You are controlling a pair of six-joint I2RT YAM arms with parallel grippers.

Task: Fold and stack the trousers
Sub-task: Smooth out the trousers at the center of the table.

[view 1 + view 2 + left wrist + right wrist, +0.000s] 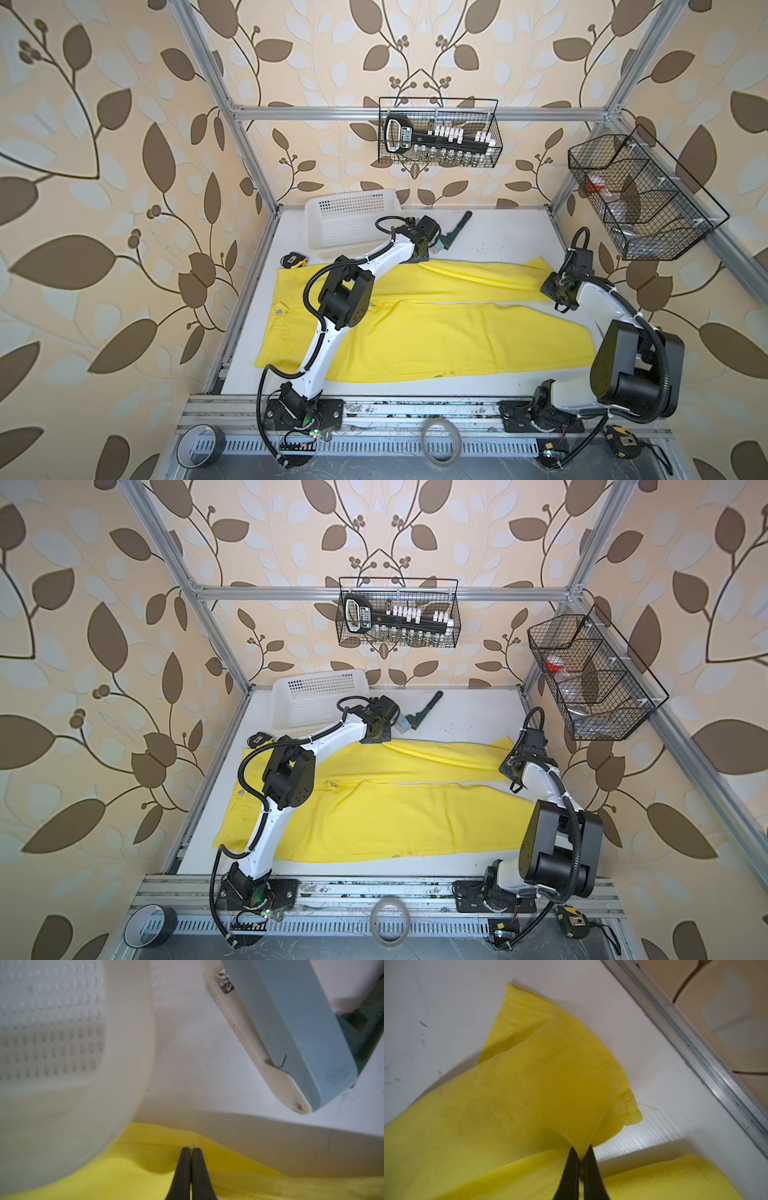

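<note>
Smooth white table (pixel 498 237) | ribbed yellow trousers (pixel 436 332) flat | right claw (pixel 581 1150) pinching hem

Trousers (pixel 436 332) were bright yellow; basket (pixel 349 197) white, perforated; table (pixel 498 237) white; walls (pixel 104 166) beige w/ brown+pale leaf pattern.

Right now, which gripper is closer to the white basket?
Left. The left gripper is right beside the white basket; the right gripper is far away, pinching the trousers.
</note>
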